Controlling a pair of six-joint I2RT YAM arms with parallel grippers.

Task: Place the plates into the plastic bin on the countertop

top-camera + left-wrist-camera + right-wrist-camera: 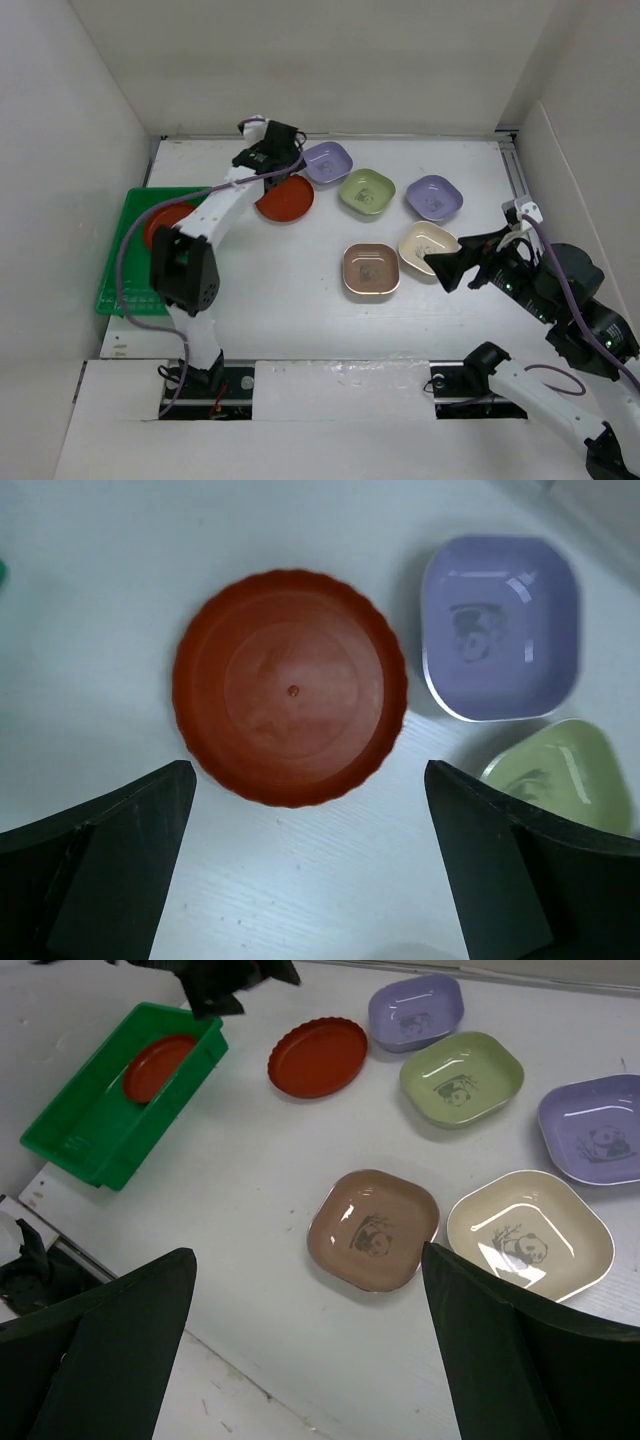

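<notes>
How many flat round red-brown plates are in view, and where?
2. One flat round red-brown plate lies inside the bright green plastic bin; the second red-brown plate sits on the white countertop, before the open left gripper. None seems hidden.

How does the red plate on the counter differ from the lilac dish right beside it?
The red plate is round with a scalloped rim; the lilac dish is a rounded square with a smooth rim. The red plate is plain, the lilac dish carries a printed picture inside. Both sit upright and empty on the countertop.
</notes>
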